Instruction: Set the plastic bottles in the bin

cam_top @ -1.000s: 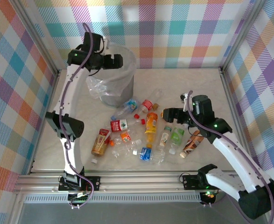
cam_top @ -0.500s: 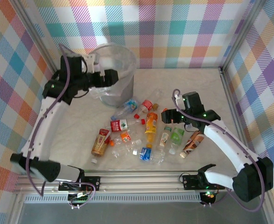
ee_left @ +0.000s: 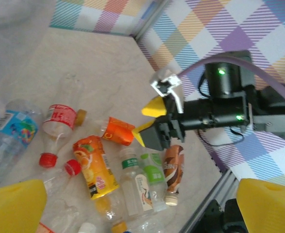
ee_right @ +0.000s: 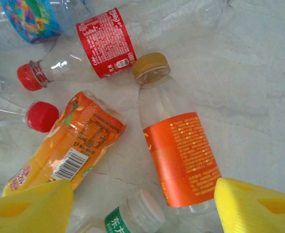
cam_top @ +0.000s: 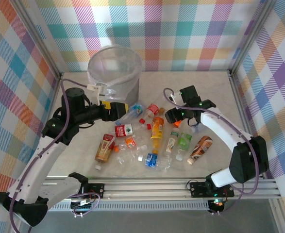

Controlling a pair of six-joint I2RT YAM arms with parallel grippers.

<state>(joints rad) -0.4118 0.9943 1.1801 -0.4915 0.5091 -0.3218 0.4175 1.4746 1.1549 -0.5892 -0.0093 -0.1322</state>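
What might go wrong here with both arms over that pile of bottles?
The open right gripper hangs over the orange-labelled bottle, with a green-labelled bottle crowding it; closing might catch both or send one rolling. The left gripper faces the same pile, so the arms might bump.

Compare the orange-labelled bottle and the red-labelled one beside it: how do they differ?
The orange-labelled bottle has a gold cap; the red-labelled bottle has a red cap. In the right wrist view the first one's cap points up, the second one's down-left. Both are clear and lie on their sides.
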